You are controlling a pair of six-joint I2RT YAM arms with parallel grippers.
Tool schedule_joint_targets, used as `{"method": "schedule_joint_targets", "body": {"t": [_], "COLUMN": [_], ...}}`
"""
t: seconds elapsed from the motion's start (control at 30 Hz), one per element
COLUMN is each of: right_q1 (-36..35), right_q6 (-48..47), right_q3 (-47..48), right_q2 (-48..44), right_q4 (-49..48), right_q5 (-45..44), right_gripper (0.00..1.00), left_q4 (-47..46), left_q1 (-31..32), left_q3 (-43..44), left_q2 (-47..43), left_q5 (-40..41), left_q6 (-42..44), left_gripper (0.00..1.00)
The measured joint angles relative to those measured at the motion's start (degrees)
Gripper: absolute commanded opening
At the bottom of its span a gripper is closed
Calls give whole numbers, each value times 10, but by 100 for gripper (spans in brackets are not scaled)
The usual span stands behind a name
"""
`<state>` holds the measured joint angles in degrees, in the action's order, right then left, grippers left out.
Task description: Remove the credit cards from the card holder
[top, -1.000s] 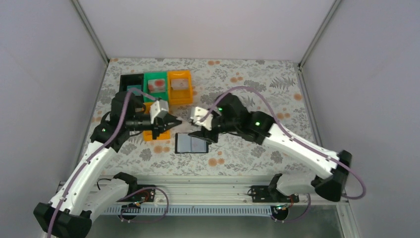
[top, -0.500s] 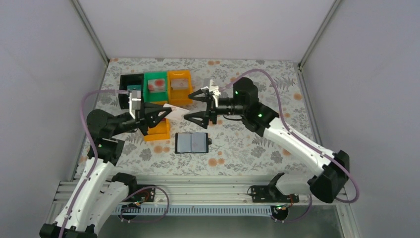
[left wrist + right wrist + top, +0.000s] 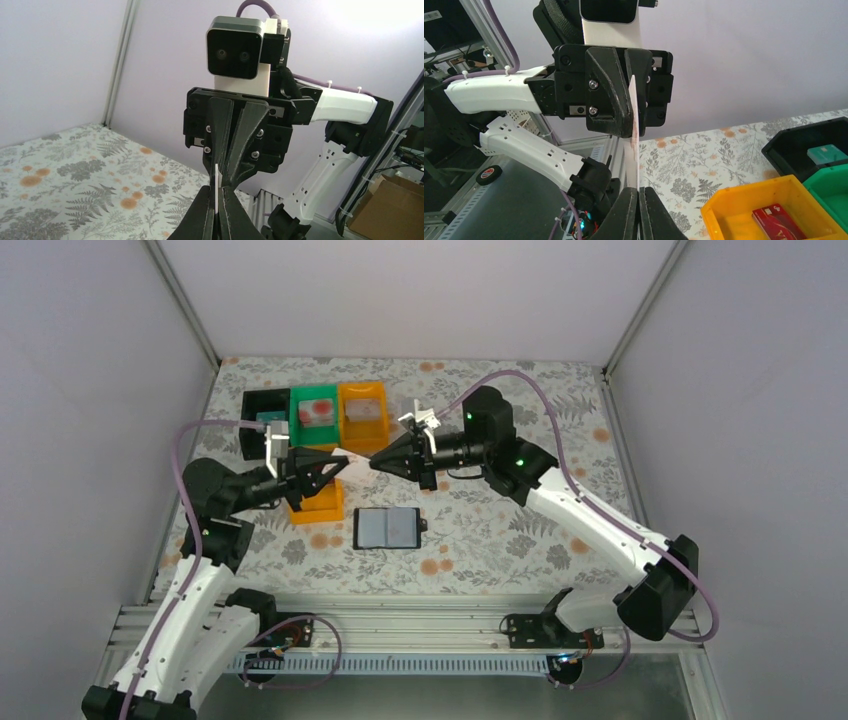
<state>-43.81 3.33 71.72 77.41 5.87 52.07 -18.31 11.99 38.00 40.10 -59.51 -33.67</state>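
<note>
A whitish credit card (image 3: 358, 458) hangs in the air over the trays, pinched from both ends. My left gripper (image 3: 346, 462) is shut on its left end and my right gripper (image 3: 374, 464) is shut on its right end, tips facing each other. The left wrist view shows the card (image 3: 216, 181) edge-on between my left gripper (image 3: 217, 201) and the right arm's fingers (image 3: 235, 150). Seen from the right wrist, the card (image 3: 634, 125) rises from my right gripper (image 3: 639, 194). The card holder (image 3: 388, 528) lies open on the table, pale blue-grey panels up.
Black (image 3: 262, 405), green (image 3: 316, 412) and orange (image 3: 363, 412) trays stand in a row at the back left, each holding a card. A second orange tray (image 3: 318, 502), under the left gripper, holds a red card (image 3: 776, 220). A teal card (image 3: 826, 152) lies in the black tray.
Both arms rose from near the card holder. The left gripper held out the whitish card; the right gripper opened wide, then shut on the card's free end.
</note>
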Motion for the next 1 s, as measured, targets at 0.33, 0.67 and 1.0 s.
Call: {"method": "schedule_joint_targets", "body": {"t": [0.33, 0.67, 1.0], "right_q1": [14, 67, 65], "right_q6": [24, 194, 292], "right_q3": [73, 100, 105], "right_q2": [31, 69, 75], "right_q4": [103, 120, 73], "right_q5": [-20, -44, -47], "right_gripper": [4, 4, 4], "left_q4": [130, 94, -108], "left_q1": [0, 50, 110], "left_q3": [24, -15, -132], "left_q2": [-3, -118, -51], "left_q5": [70, 320, 334], "left_q6": [188, 949, 1424], "left_gripper": [84, 87, 87]}}
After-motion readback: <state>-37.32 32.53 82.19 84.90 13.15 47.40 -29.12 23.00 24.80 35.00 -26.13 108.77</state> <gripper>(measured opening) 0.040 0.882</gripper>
